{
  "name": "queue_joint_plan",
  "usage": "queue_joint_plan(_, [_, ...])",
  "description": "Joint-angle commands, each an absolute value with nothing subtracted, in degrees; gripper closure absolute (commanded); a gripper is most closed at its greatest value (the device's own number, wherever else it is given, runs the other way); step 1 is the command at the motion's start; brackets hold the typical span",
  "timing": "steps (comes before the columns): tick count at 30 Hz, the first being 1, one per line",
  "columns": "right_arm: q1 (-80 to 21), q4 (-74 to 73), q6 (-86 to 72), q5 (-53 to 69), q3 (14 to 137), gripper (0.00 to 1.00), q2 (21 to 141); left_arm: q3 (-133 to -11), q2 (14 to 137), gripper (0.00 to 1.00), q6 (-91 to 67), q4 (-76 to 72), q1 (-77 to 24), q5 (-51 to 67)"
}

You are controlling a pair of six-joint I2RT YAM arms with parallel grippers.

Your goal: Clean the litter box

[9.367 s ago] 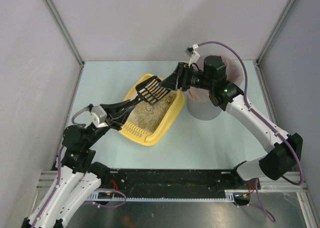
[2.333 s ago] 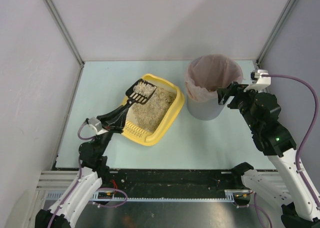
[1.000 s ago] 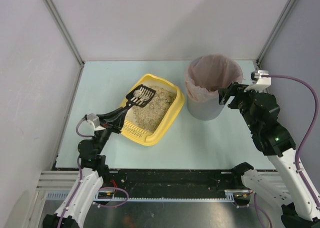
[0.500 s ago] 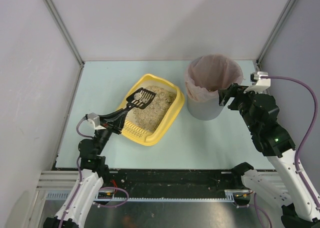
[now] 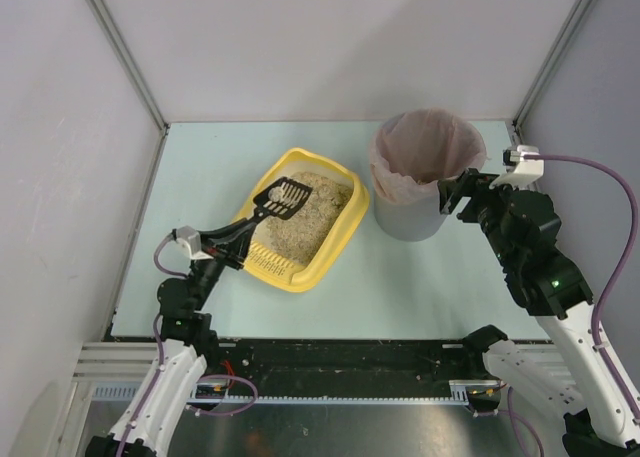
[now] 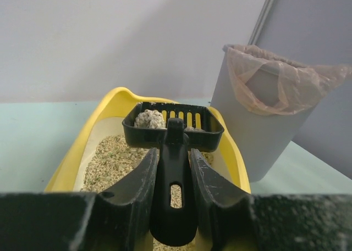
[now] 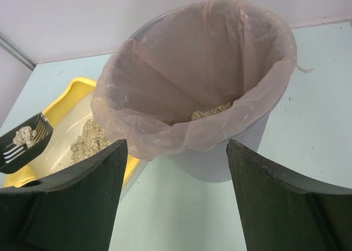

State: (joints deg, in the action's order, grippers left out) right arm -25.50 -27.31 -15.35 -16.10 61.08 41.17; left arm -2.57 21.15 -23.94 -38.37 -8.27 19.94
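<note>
Litter box (image 5: 298, 280) on pale green tabletop (image 5: 420, 277), black scoop (image 5: 281, 197) above, white walls (image 5: 330, 47)

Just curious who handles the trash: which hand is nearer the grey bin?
Right. The right hand hangs open beside the grey bin; the left hand, gripping the scoop, is across the litter box from it.

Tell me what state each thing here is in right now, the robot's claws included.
litter box, lying flat, partly filled with beige granules.
scoop, held over the litter box, carrying a clump.
clump, resting in the scoop's left side.
grey bin, upright, pink-lined, some granules at its bottom.
left gripper, shut on the scoop's handle.
right gripper, open, empty, facing the grey bin.
</note>
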Motion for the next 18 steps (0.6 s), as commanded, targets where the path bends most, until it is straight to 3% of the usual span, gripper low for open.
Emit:
queue_joint_plan(1, [-25.40, -26.72, -15.73, -17.58, 61.17, 0.22, 40.60, -2.28, 20.83, 1.00, -20.76, -39.41, -10.55, 16.21])
queue_joint_plan(2, [-25.31, -26.63, -15.82, -17.23, 61.17, 0.22, 40.52, -2.29, 20.22, 1.00, -21.44, -37.11, -9.42, 12.26])
queue_joint_plan(5, [-25.31, -26.54, -15.82, -17.05, 61.17, 0.22, 40.34, -2.28, 21.35, 1.00, -23.91, -41.74, -10.35, 21.97])
queue_joint_plan(7, [-25.31, -26.72, -15.73, -17.58, 61.17, 0.22, 40.43, -3.07, 22.24, 1.00, -21.11, -37.47, -10.55, 14.39])
queue_joint_plan(10, [-25.31, -26.54, -15.82, -16.97, 61.08, 0.22, 40.52, -3.95, 22.85, 1.00, -23.54, -38.65, -9.57, 21.32])
queue_joint_plan(13, [-25.31, -26.63, -15.91, -17.49, 61.00, 0.22, 40.61, -4.13, 23.20, 1.00, -20.40, -36.75, -11.60, 15.41])
queue_joint_plan(18, [-25.31, -26.54, -15.82, -17.84, 60.82, 0.22, 40.25, -5.27, 22.68, 1.00, -20.57, -37.09, -12.48, 18.64])
